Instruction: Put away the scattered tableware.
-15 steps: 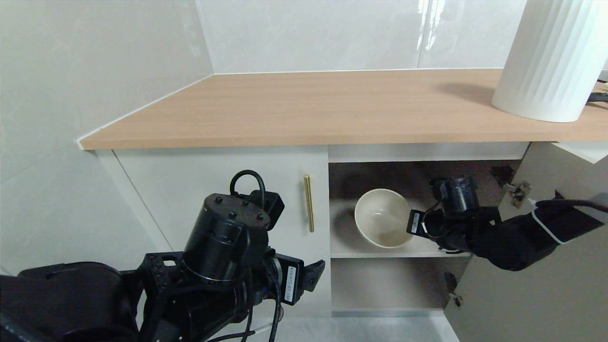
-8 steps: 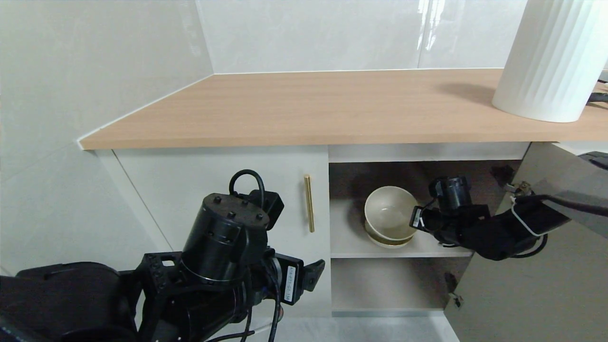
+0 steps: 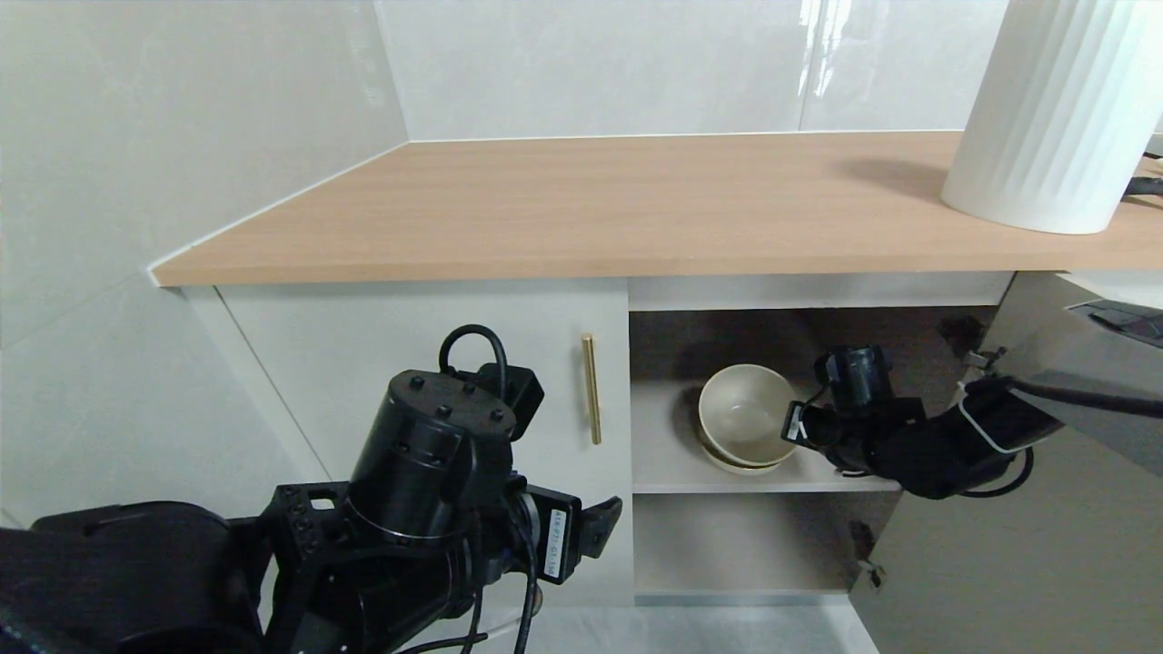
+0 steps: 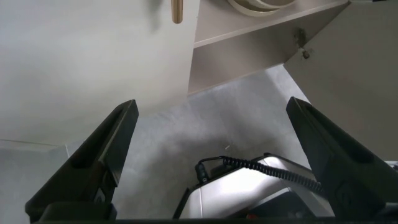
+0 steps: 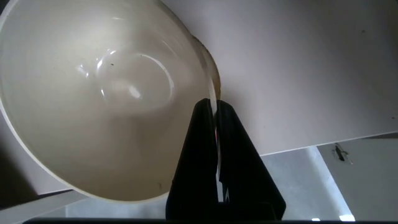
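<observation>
A cream bowl [image 3: 745,418] rests on top of another bowl [image 3: 738,463] on the upper shelf [image 3: 668,454] of the open cabinet. My right gripper [image 3: 792,425] reaches into the cabinet from the right and is shut on the top bowl's rim. Up close, the cream bowl [image 5: 112,99] has its rim pinched between the right gripper [image 5: 216,152] fingers. My left gripper [image 4: 211,162] hangs open low in front of the closed left cabinet door, above the grey floor, with nothing between its fingers.
The closed left door carries a brass handle [image 3: 591,389]. The right door [image 3: 1018,509] stands swung open at the right. A lower shelf space [image 3: 736,545] lies beneath. On the wooden countertop [image 3: 581,209] a tall white ribbed vessel [image 3: 1054,118] stands at the far right.
My right gripper carried the cream bowl deeper into the cabinet and lowered it from a tilted pose onto the bowl lying on the shelf. The left arm stayed still.
</observation>
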Tool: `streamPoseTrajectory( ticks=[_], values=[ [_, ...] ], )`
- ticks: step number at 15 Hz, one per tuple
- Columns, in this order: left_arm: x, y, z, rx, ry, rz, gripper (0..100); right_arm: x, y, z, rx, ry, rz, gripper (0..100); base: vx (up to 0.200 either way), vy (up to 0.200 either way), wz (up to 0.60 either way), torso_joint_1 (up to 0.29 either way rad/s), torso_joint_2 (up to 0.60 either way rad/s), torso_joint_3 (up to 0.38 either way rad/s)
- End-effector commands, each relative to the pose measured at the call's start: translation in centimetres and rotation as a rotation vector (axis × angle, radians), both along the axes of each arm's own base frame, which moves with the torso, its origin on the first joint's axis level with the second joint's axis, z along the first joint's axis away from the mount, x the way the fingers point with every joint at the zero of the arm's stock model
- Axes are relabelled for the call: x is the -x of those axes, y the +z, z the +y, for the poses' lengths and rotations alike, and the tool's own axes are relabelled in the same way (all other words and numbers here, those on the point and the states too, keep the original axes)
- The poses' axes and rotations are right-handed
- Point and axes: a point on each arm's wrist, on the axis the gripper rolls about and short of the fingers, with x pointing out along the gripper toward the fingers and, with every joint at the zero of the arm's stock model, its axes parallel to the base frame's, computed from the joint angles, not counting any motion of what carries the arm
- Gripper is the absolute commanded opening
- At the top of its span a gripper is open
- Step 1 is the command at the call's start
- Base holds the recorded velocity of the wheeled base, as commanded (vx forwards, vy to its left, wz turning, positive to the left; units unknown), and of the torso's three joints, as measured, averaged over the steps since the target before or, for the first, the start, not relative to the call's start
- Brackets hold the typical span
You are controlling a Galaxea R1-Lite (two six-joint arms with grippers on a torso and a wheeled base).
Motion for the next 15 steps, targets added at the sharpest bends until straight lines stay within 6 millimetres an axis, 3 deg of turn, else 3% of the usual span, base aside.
streamPoseTrajectory(
  ticks=[1,15],
  values=[
    [0.00,0.00,0.00,0.000,0.001,0.000,100,-0.13,-0.41,-0.04,0.002,-0.002,0.008,0,0.000,0.000,0.00,0.000,0.00,0.000],
    [-0.03,0.00,0.03,0.000,0.002,0.000,100,-0.28,-0.71,0.01,0.004,0.000,0.013,0,0.000,0.000,0.00,0.000,0.00,0.000]
  ],
)
